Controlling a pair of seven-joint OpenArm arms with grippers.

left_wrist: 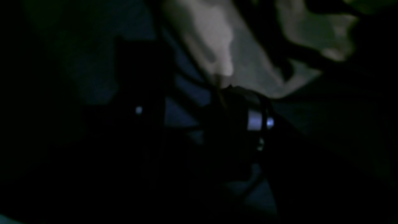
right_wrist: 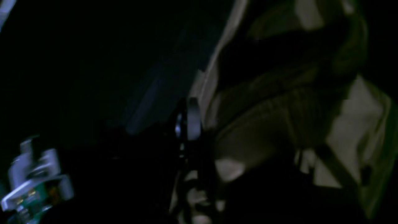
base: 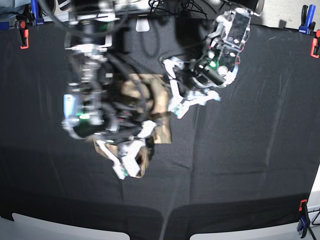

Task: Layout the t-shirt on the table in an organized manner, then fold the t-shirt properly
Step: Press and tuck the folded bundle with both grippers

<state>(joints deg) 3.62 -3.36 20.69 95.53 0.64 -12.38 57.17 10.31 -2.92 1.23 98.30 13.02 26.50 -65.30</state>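
No readable writing on t-shirt (base: 161,131) or table (base: 260,125).

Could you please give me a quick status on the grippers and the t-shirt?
Right gripper shut on t-shirt near edge. Left gripper open, empty, at shirt's far right edge. Shirt bunched mid-table, mostly hidden by arms. Nothing else in the way.

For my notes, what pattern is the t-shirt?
Tan-and-brown camouflage on the t-shirt, clearest in the base view.
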